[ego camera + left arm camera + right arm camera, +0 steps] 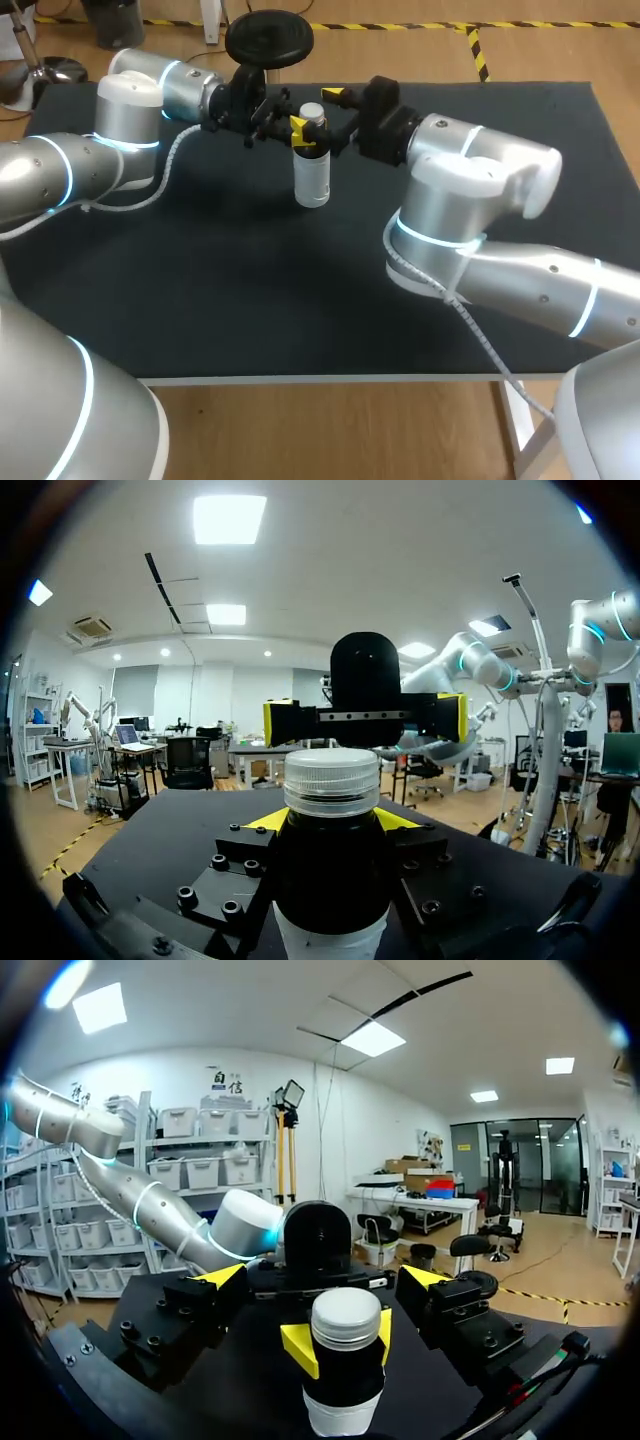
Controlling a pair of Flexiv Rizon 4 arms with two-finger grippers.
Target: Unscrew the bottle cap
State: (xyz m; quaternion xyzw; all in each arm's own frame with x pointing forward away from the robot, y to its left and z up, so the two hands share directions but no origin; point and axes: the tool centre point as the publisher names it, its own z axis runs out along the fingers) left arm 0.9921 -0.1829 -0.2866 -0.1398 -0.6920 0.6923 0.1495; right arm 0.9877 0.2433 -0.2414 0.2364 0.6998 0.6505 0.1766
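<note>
A white bottle (312, 175) with a dark neck and a white screw cap (313, 110) stands upright at the back middle of the black table. My left gripper (302, 133) comes in from the left and is shut on the bottle's neck just under the cap. In the left wrist view its yellow tips (265, 820) press the dark neck (332, 870) from both sides. My right gripper (335, 118) stands wide open at cap height on the bottle's right. In the right wrist view its fingertips (222, 1276) stand far apart, clear of the cap (346, 1318).
A black mat (300, 300) covers the table, with bare room in front of the bottle. A black round stool (268, 38) stands just behind the table's back edge, close to the left wrist.
</note>
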